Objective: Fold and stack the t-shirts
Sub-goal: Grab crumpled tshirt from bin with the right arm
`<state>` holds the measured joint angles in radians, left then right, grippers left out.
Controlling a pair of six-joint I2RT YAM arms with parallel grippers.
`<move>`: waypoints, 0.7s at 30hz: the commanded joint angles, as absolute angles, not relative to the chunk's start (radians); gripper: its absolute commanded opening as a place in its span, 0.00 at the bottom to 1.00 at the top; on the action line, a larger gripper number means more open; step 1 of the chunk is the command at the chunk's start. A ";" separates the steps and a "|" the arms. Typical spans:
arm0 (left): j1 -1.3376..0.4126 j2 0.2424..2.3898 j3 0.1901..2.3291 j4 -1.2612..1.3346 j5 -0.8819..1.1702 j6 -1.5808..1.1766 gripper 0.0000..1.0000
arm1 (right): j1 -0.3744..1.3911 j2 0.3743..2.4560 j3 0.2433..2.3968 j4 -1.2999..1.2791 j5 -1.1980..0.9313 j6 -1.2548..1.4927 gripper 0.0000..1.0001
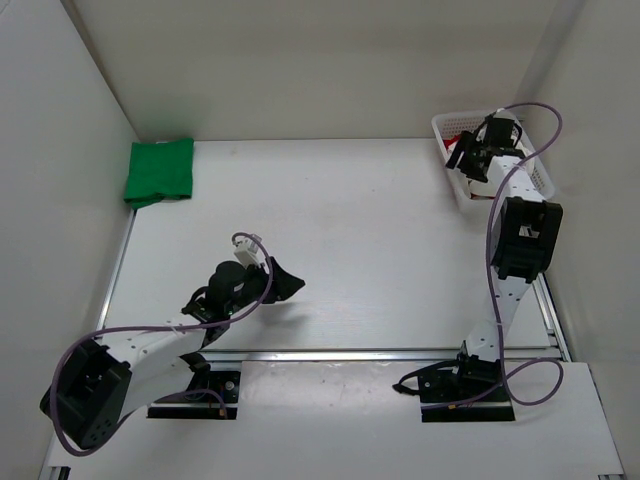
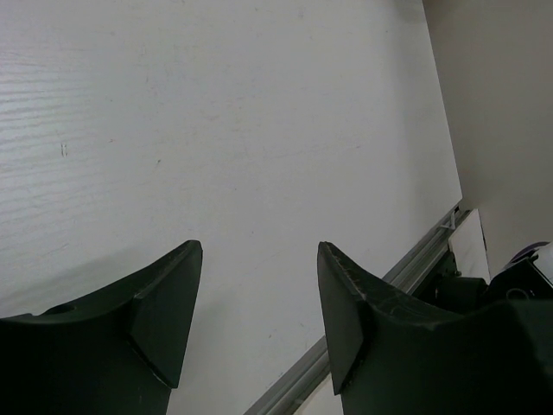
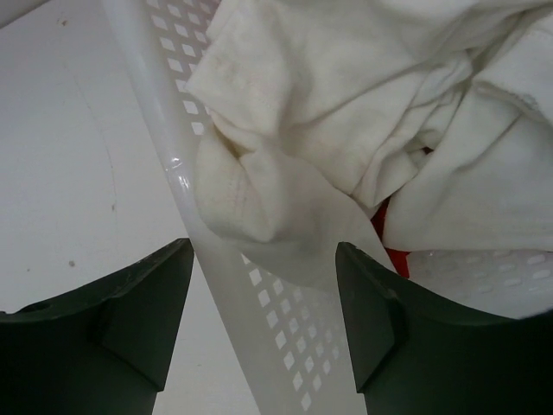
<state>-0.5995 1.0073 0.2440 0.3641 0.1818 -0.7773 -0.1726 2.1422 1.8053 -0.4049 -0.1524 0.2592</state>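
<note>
Shirts, three, as I see them from my station.

Item one: green t-shirt (image 1: pixel 158 170), folded flat, far left corner of the table (image 1: pixel 380 250), against the left wall.

Item two: off-white t-shirt (image 3: pixel 363 112), crumpled in the white mesh basket (image 1: pixel 543 178) at the far right corner. One fold spills over the basket's perforated wall.

Item three: red t-shirt (image 3: pixel 396 246), only a sliver showing beneath the off-white cloth, inside the same basket.

Left gripper (image 2: pixel 259 251): near left of the table, well apart from every shirt. I see its fingers spread with only bare tabletop between them; nothing held.

Right gripper (image 3: pixel 263 251): over the basket's edge, fingers spread wide on either side of the basket wall and the spilled off-white fold. I see no cloth pinched, and neither finger touches the shirt.
</note>
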 commanded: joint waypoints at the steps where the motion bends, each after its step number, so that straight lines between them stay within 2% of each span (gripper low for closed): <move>1: -0.611 1.002 0.256 0.371 0.189 -0.784 0.66 | -0.199 2.062 1.812 -0.313 -0.181 0.276 0.66; 5: -0.607 0.982 0.250 0.365 0.186 -0.782 0.66 | -0.199 2.097 1.876 -0.354 -0.118 0.281 0.64; 11: -0.591 0.962 0.238 0.345 0.189 -0.790 0.65 | -0.209 2.160 1.956 -0.374 -0.146 0.330 0.61; 13: -0.603 0.963 0.232 0.348 0.180 -0.785 0.65 | -0.213 2.186 1.980 -0.390 -0.158 0.345 0.53; 15: -0.597 0.963 0.222 0.348 0.184 -0.795 0.65 | -0.209 2.201 2.011 -0.399 -0.138 0.344 0.50; 18: -0.581 0.957 0.216 0.362 0.187 -0.802 0.65 | -0.209 2.247 2.061 -0.452 -0.126 0.347 0.51; 21: -0.575 0.947 0.222 0.354 0.192 -0.793 0.65 | -0.209 2.283 2.101 -0.508 -0.129 0.337 0.56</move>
